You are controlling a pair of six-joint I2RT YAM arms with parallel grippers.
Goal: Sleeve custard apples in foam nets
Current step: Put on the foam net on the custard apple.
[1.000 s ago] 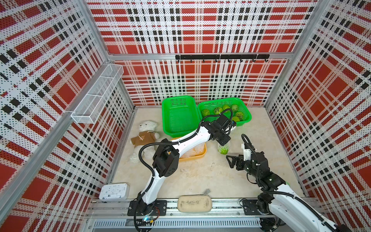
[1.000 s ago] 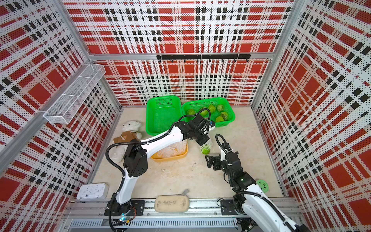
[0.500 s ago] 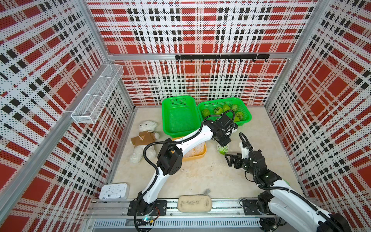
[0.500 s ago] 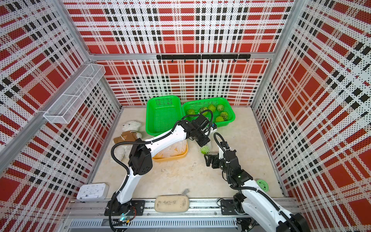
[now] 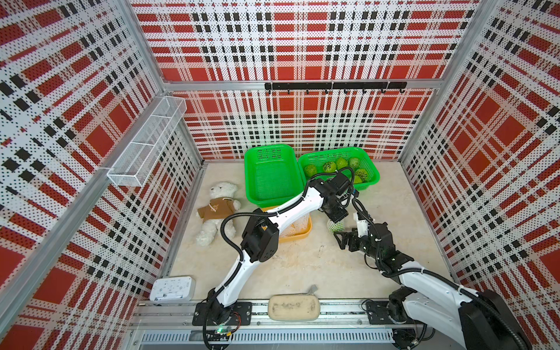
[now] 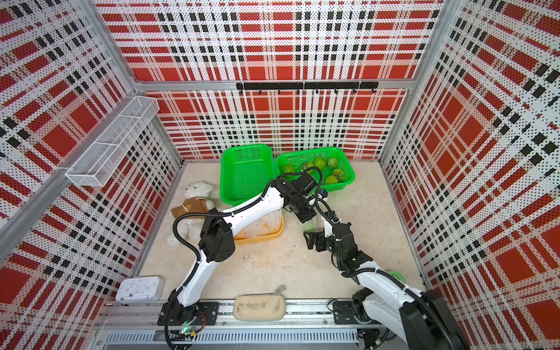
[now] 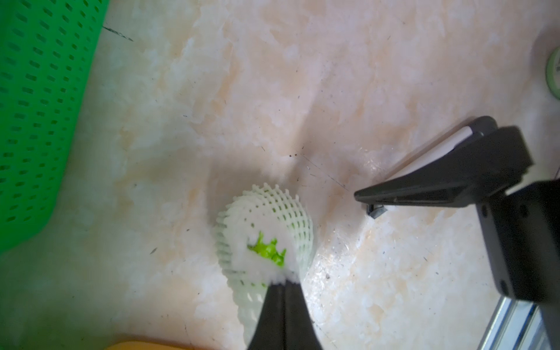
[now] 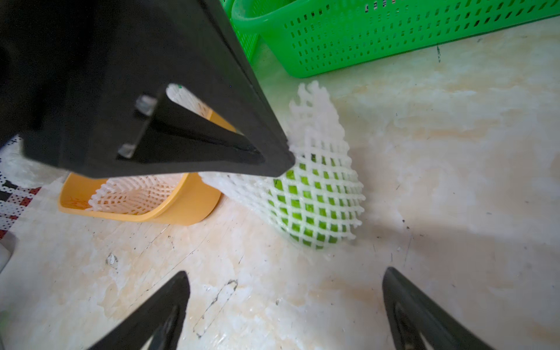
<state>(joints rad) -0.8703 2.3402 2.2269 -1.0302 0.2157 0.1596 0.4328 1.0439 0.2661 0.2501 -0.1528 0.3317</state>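
Marble-look tabletop [image 5: 303, 266]; left hand [image 7: 283, 286] pinching foam net [image 7: 266, 206] around custard apple [image 7: 266, 250]; right hand [image 8: 286, 275] spread wide nearby

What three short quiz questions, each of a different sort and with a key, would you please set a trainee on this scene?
1. True or false: the left gripper is shut on the net.
2. Fill in: the right gripper stands ___, holding nothing.
3. Where do the bare apples lie?
A. in a green basket
B. in the net
C. in the right gripper
Key: 1 true; 2 open; 3 A.
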